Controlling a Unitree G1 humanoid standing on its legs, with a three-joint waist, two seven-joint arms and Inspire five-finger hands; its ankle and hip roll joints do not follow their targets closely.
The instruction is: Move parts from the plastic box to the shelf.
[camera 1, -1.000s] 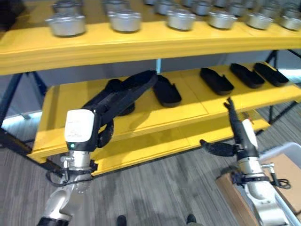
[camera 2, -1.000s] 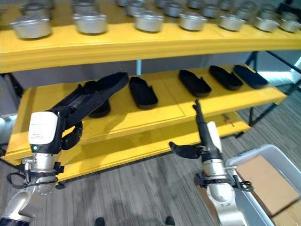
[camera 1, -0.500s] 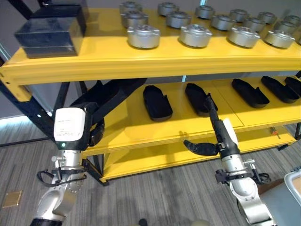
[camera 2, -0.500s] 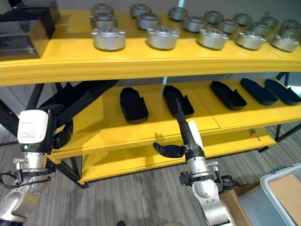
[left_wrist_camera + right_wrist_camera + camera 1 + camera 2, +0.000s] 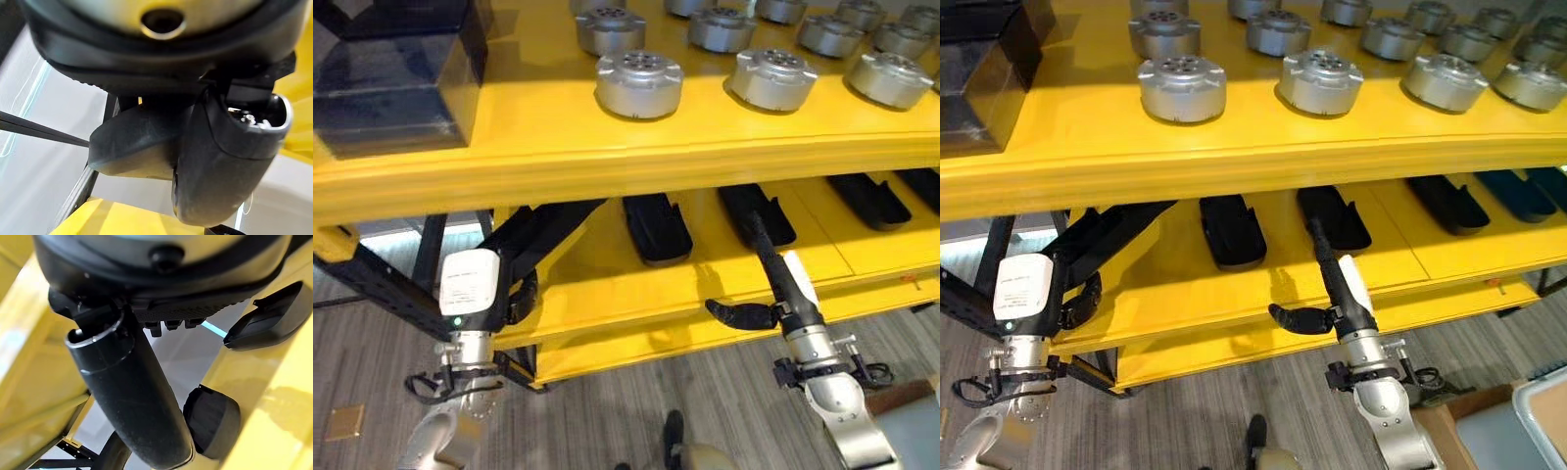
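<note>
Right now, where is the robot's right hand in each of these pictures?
Left eye view: right hand right of centre, straight fingers pointing up at a black tray on the middle shelf.
Right eye view: same hand near centre, below that tray.
Right wrist view: seen close up.
Left wrist view: the left hand instead, curled on a black part.
Shared landmark: the yellow shelf.

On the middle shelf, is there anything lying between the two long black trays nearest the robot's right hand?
No. Between the left black tray and the right black tray the yellow shelf is bare, as the right eye view shows.
</note>
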